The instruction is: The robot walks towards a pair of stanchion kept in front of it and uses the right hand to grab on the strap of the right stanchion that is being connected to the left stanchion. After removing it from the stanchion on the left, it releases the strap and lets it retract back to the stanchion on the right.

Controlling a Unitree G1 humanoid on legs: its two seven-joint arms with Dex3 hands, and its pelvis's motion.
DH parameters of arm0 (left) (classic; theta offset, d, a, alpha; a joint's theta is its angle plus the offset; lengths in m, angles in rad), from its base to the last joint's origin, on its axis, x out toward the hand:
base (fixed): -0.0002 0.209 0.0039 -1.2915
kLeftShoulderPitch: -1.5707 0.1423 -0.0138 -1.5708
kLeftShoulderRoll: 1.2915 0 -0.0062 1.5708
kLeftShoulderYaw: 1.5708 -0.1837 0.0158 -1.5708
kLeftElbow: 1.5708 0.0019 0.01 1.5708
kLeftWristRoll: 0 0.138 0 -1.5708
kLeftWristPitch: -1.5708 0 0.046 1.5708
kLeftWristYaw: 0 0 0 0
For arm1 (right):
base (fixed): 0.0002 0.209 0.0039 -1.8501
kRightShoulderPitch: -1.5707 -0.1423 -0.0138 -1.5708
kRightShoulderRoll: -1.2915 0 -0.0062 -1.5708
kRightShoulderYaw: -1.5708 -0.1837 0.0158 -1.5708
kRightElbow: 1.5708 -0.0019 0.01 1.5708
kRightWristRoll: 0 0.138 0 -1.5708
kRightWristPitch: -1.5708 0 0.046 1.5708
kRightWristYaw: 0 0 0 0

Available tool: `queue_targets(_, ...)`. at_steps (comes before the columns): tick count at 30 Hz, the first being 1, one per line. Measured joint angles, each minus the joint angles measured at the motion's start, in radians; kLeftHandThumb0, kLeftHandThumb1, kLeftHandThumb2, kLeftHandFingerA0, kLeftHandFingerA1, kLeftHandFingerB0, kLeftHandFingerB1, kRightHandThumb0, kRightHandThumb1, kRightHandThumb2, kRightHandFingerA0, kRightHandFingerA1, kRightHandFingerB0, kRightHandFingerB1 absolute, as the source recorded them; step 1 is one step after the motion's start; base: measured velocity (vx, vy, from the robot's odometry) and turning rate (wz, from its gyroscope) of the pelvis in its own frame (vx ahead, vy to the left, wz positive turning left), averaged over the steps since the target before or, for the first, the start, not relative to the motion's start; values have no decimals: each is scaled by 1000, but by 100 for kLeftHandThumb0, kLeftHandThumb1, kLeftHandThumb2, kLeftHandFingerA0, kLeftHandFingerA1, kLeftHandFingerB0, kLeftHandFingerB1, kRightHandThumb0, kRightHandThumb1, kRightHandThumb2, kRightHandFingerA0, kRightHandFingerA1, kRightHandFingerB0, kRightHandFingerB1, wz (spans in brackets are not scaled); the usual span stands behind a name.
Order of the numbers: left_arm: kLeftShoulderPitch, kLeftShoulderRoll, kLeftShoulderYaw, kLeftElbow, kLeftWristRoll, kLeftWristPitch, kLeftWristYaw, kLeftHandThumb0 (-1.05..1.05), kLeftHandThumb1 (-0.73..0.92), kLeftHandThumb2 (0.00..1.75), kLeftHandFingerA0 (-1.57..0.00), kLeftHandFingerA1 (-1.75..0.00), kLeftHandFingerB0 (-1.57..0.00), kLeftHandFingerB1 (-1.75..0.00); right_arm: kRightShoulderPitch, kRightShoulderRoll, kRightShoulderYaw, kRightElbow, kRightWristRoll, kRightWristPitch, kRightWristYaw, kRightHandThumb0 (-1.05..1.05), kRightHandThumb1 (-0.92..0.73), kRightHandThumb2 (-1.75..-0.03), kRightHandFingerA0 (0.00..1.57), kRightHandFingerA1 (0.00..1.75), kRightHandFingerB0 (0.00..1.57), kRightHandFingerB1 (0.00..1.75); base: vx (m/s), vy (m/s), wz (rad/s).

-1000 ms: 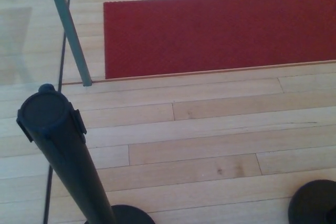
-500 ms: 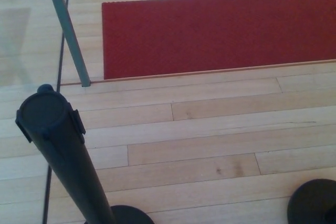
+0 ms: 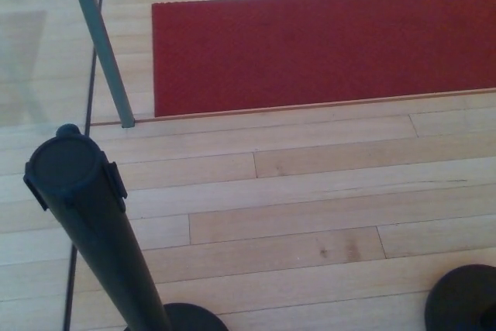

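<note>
Black and round, the left stanchion (image 3: 85, 215) is standing close in the lower left of the head view, its flat cap (image 3: 66, 164) pointing up and its base (image 3: 190, 318) sitting on the wooden floor (image 3: 310, 184). Only the round base of the right stanchion (image 3: 465, 300) is peeking in at the bottom right corner. No strap is showing between the two posts, so I cannot tell where it is hanging. Neither robot hand is showing, so I cannot tell what the fingers are doing.

Beyond the posts a red carpet (image 3: 325, 44) is lying on the floor, and a grey-green bar (image 3: 101, 40) is leaning by a glass panel (image 3: 39, 52) on the left.

I think trouble is waiting here: the robot is looking too low, so it may be reaching blind. It might bump the near post and tip it over.
</note>
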Motion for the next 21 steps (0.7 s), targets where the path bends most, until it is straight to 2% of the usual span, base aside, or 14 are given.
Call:
queue_targets(2,-1,5,-4,3,5,17,-9,-17,68,61,-122,-93,-102,-73,-6,4,0,18,6,-10,-29,-28,-66,-60,110,71,84,46,0,0,0)
queue_targets(3,-1,6,-5,4,6,22,-12,-13,66,72,-124,-101,-102,-75,-8,4,0,22,8,-13,-36,-26,-62,-60,112,70,84,46,0,0,0)
queue_targets(5,-3,11,-6,4,9,35,-22,-8,60,76,-121,-102,-102,-75,-12,6,-2,30,17,-23,-54,-24,-64,-61,111,69,83,46,0,0,0)
queue_targets(6,-4,14,-9,3,11,42,-26,-8,60,76,-121,-102,-102,-75,-13,8,-6,33,22,-31,-63,-24,-64,-61,111,69,83,46,0,0,0)
queue_targets(7,-6,16,-10,2,12,48,-31,-13,66,68,-117,-97,-95,-71,-14,10,-9,37,27,-38,-71,-22,-65,-60,109,74,84,46,0,0,0)
queue_targets(11,-9,22,-13,2,13,61,-43,-13,69,68,-117,-96,-97,-70,-12,17,-18,37,44,-62,-81,-23,-63,-61,109,69,85,47,0,0,0)
queue_targets(13,-10,23,-13,2,13,66,-48,-14,69,67,-118,-99,-100,-74,-9,21,-23,35,53,-74,-85,-24,-63,-61,111,67,85,47,0,0,0)
queue_targets(21,-15,23,-9,1,13,83,-61,-10,63,75,-116,-97,-99,-76,-5,36,-41,45,81,-101,-91,-23,-64,-60,110,67,86,48,0,0,0)
